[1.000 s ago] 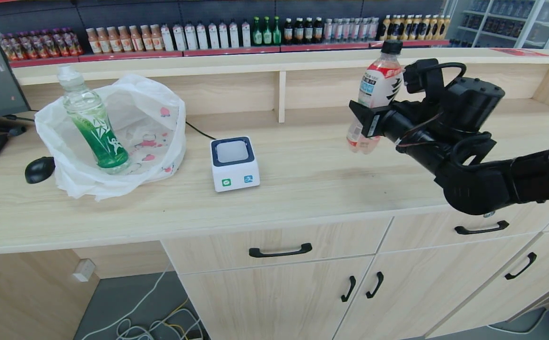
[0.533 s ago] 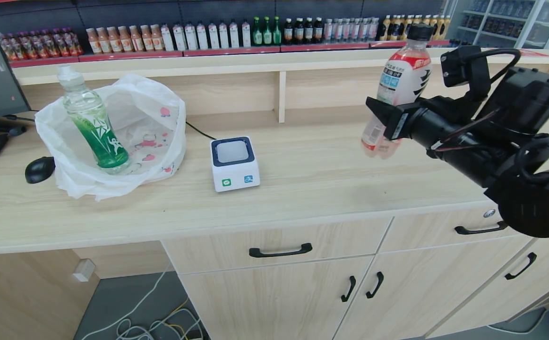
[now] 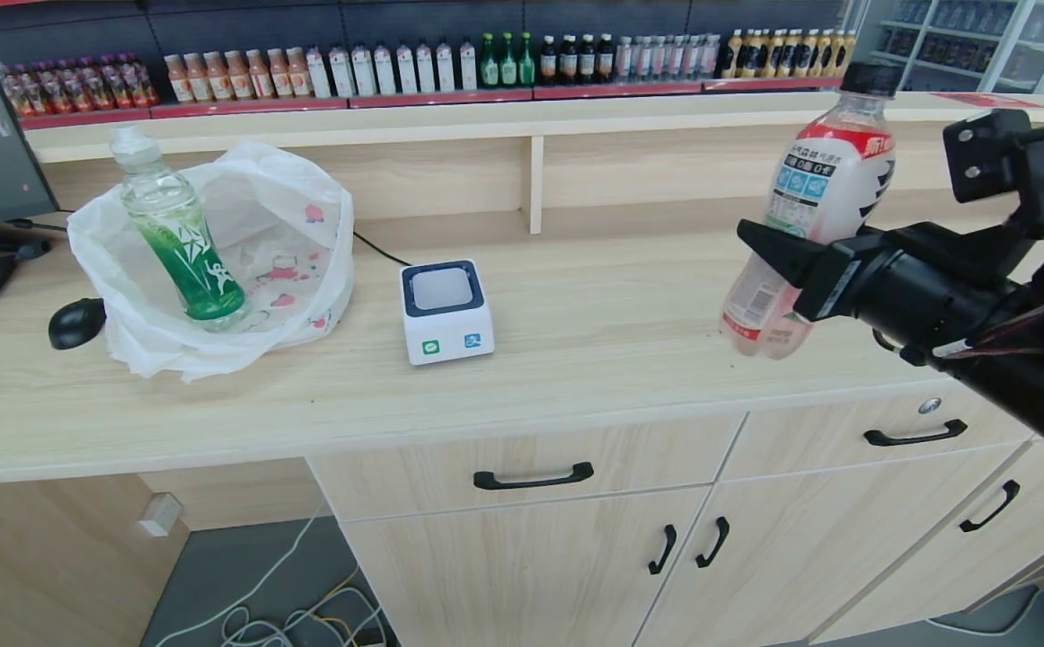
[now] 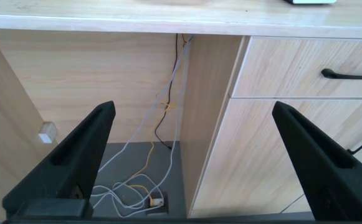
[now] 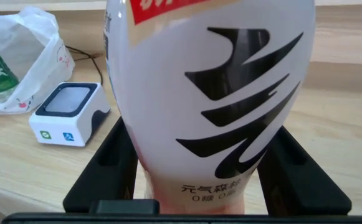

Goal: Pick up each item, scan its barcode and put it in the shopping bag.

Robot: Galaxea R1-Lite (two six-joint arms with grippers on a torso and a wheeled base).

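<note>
The right gripper (image 3: 793, 261) pinches the pink drink bottle (image 3: 826, 184) at its middle, one finger on each side of the body. It holds the bottle nearly upright, cap up, in the air above the right part of the wooden counter (image 3: 576, 355), with the base clear of the surface. The white scanner (image 3: 446, 310) stands on the counter well apart from the bottle, toward the robot's left, and its pale window faces up. Farther to the left the shopping bag (image 3: 311, 225) lies open, and a green bottle (image 3: 182, 243) stands already inside it. The left gripper (image 4: 194, 112) hangs at about the height of the counter edge in front of the cabinet, with its fingers spread wide and nothing between them. The step in hand seems to be the scan: the bottle is picked up but is not yet at the scanner. A barcode (image 3: 758, 301) shows on the lower part of the label, on the side of the bottle and not underneath. The next move therefore probably calls for carrying the bottle leftward over the scanner and tilting it until this patch looks down at the window. After that the bottle should go into the bag beside the green one, so the grip must stay firm during the turn.
</note>
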